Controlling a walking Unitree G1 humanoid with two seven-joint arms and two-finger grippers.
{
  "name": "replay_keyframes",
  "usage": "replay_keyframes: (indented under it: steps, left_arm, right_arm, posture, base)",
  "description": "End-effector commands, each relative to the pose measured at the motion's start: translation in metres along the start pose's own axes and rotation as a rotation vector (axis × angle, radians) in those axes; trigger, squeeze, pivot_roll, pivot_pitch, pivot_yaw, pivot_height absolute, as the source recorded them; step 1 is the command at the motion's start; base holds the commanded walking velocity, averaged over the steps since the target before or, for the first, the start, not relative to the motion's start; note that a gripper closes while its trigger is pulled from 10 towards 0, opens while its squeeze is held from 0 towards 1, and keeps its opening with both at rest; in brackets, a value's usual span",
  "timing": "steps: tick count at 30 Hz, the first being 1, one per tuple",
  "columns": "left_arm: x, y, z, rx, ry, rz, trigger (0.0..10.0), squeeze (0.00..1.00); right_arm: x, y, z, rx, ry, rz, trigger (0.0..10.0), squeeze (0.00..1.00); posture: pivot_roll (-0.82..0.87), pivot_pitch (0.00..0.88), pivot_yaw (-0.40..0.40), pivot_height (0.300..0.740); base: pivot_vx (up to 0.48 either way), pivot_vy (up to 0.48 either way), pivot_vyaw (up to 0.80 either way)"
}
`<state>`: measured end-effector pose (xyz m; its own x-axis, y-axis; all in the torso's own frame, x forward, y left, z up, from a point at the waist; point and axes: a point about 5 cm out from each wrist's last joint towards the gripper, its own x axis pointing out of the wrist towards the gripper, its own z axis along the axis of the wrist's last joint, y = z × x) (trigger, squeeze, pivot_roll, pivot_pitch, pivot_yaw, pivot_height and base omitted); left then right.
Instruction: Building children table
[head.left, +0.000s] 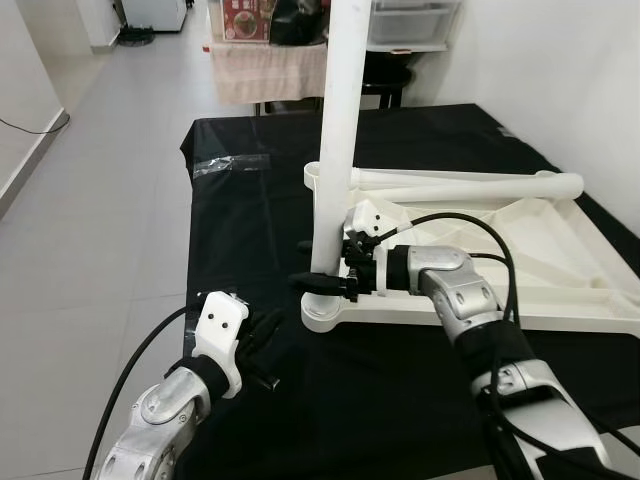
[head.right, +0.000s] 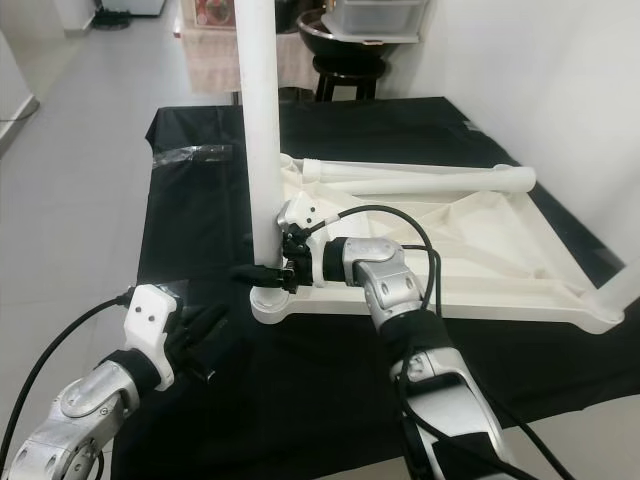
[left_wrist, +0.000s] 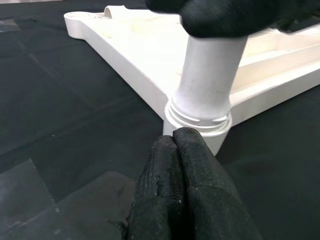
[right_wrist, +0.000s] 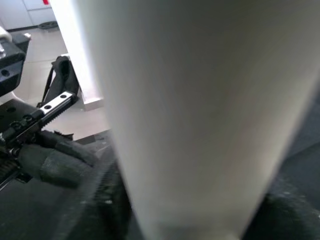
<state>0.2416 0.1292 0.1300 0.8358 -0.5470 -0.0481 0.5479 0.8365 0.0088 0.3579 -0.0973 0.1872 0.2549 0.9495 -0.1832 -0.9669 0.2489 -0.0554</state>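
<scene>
My right gripper clamps the upright white leg (low, at its socket). My left gripper rests pinched closed, holding nothing, on the black cloth.

Two silver arms, black cables; left gripper with white wrist housing; right gripper black-fingered.

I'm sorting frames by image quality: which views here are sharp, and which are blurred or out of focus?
Both eye views are sharp and evenly lit, with the right hand at the upright white leg. In the left wrist view the left hand is slightly soft and the tabletop frame is clearer. In the right wrist view the leg is very close, a blurred pale mass.
</scene>
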Motion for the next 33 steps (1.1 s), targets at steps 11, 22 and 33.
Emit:
replay_keyframes:
  steps: [11,22,33]
  left_arm:
    - [-0.001,-0.006,0.0,-0.013,-0.012,-0.006,10.0,0.0]
    - [0.0,0.0,0.0,-0.031,-0.015,-0.02,10.0,0.0]
    - [0.0,0.002,0.001,-0.032,-0.023,0.011,10.0,0.0]
  right_arm:
    - [-0.003,0.01,-0.022,0.016,0.006,0.004,0.0,0.0]
    - [0.014,0.049,-0.046,0.008,0.013,-0.596,0.0,0.0]
    - [0.01,0.062,-0.03,0.055,-0.074,-0.171,10.0,1.0]
  posture:
    - [0.03,0.061,-0.078,0.74]
    - [-0.01,0.067,-0.046,0.74]
    - [-0.01,0.065,-0.053,0.74]
  base:
    - [0.0,0.0,0.0]
    - [0.0,0.0,0.0]
    - [0.0,0.0,0.0]
